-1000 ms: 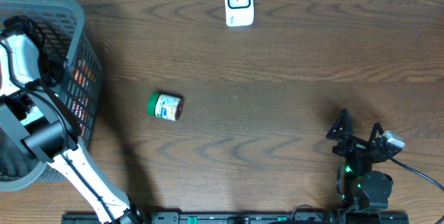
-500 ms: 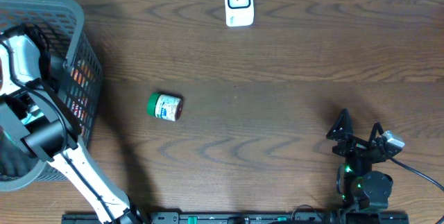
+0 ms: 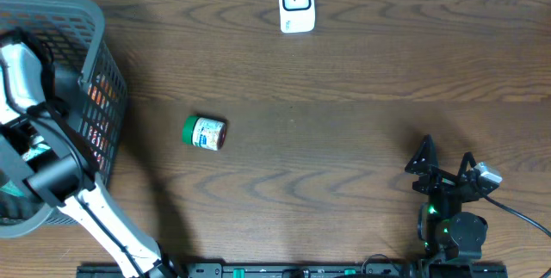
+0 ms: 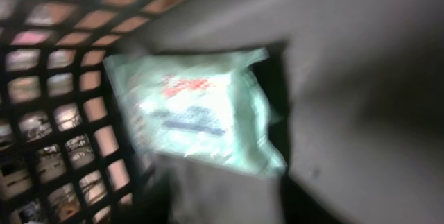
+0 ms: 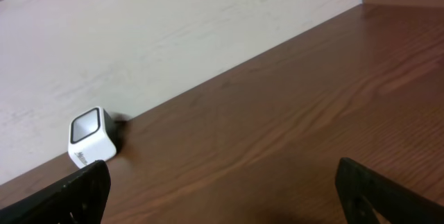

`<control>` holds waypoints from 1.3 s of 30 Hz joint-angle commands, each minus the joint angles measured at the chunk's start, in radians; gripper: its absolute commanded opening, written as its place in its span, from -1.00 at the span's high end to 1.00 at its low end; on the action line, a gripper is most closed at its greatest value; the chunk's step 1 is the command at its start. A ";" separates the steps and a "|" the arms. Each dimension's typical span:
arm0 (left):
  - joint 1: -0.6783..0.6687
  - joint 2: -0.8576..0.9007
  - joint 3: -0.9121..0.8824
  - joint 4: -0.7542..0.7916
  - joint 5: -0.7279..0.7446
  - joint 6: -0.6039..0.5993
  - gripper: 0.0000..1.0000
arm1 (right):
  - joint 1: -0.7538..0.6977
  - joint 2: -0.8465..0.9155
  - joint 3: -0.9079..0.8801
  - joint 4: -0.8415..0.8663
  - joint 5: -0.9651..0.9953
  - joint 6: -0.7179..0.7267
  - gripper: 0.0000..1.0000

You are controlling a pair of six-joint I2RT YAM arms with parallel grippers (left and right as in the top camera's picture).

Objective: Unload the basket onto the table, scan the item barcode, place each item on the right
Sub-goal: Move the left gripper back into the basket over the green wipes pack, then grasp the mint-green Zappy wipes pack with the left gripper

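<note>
Two arms, one packet down in the basket

One pale green packet (image 4: pixel 201 116) looks to me like the thing to be scanned. It lies inside the gray basket (image 3: pixel 96 20) at the left end of the table (image 3: pixel 362 97). It rests close to the basket's mesh wall and is tipped a bit. Its long side runs from the mesh wall toward the dark middle of the basket.

From the left arm's own camera, the packet sits right in front and fills the middle of the view. The left arm (image 3: pixel 53 173) reaches over the rim and down into the basket, so it is by far the nearer arm. The picture there is smeared, and I cannot tell if the left hand is spread, pressed together or pinching the packet.

The right hand (image 3: pixel 445 159) waits at the near right, well apart from the basket. Its two fingers are spread wide and hold nothing.

The white scanner (image 3: pixel 295 4) stands at the far edge, about in the middle. So I think the packet must come up and out, then go right and far to meet the scanner's face.

A small jar (image 3: pixel 204 132) lies on its side on the table, between the basket and the middle. Its green lid points left.

The packet has a red line of writing and a blue line under it, both too blurry to read. The jar's white label is too small to read. I can see no words on the scanner.
</note>
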 commanded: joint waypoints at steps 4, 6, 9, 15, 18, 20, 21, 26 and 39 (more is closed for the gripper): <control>0.003 -0.069 -0.006 -0.036 0.008 -0.048 -0.55 | 0.007 -0.003 -0.001 -0.003 0.006 0.007 -0.99; 0.001 -0.069 -0.006 -0.048 0.009 -0.050 -0.55 | 0.007 -0.003 -0.001 -0.003 0.006 0.007 -0.99; -0.005 -0.069 -0.006 -0.081 -0.042 -0.100 -0.55 | 0.007 -0.003 -0.001 -0.003 0.006 0.007 -0.99; -0.008 -0.069 -0.031 -0.174 -0.106 -0.350 -0.69 | 0.007 -0.003 -0.001 -0.003 0.006 0.007 -0.98; -0.005 -0.069 -0.076 -0.149 -0.114 -0.381 -0.74 | 0.007 -0.003 -0.001 -0.003 0.006 0.007 -0.99; 0.000 -0.069 -0.107 -0.115 -0.119 -0.382 -0.79 | 0.007 -0.003 -0.001 -0.003 0.006 0.007 -0.99; 0.003 -0.069 -0.121 -0.097 -0.123 -0.382 -0.83 | 0.007 -0.003 -0.001 -0.003 0.006 0.007 -0.99; 0.018 -0.069 -0.178 0.021 -0.125 -0.322 -1.00 | 0.007 -0.003 -0.001 -0.003 0.006 0.007 -0.99; 0.019 -0.062 -0.239 0.182 -0.051 -0.285 -0.96 | 0.007 -0.003 -0.001 -0.003 0.006 0.007 -0.99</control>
